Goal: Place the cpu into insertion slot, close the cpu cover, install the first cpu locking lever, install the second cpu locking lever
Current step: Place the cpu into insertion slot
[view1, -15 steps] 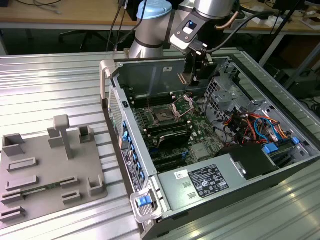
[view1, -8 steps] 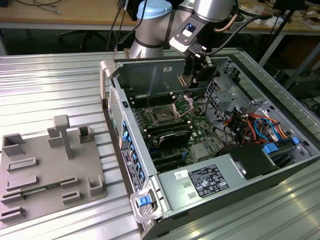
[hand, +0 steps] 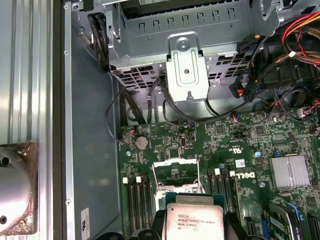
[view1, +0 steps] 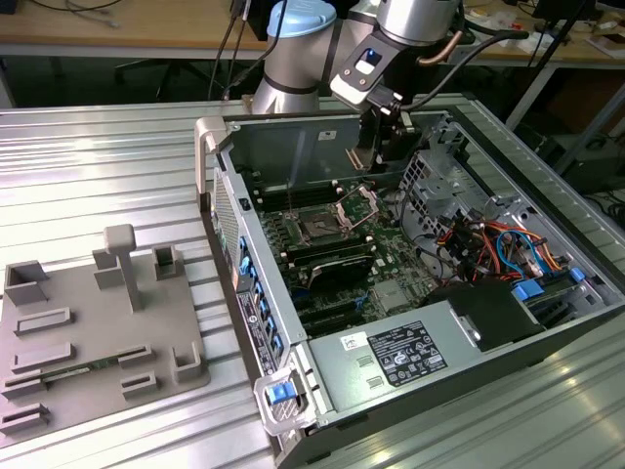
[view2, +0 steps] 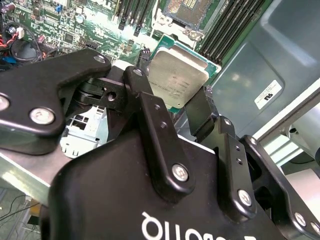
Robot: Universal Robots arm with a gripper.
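- In the exterior view, an open computer case point(view1: 293, 322) is seen lying on a ribbed metal table point(view1: 98, 166), with a grey fixture plate point(view1: 98, 332) beside it on the exterior view's left.
- The gripper point(view1: 386, 132) is held inside the case, close to the far wall and above the board.
- The insertion slot point(view1: 320, 227) is seen uncovered, its dark centre exposed, well apart from the gripper.
- The cpu cover point(view1: 358, 203) is raised at the slot's edge, on the side nearer the gripper.
- In the second wrist view, the cpu point(view2: 177, 80) is clamped by its edges between the black fingers point(view2: 200, 112), its silvery top facing the camera.
- The slot point(view2: 187, 11) is seen beyond the chip, flanked by long black memory slots point(view2: 235, 25); no contact between the two is visible.
- In the first wrist view, the cpu point(hand: 194, 217) is again seen gripped on two opposite sides, over the green board point(hand: 240, 145).
- A silver drive cage point(hand: 187, 75) and coloured cables point(hand: 300, 30) are seen farther off.
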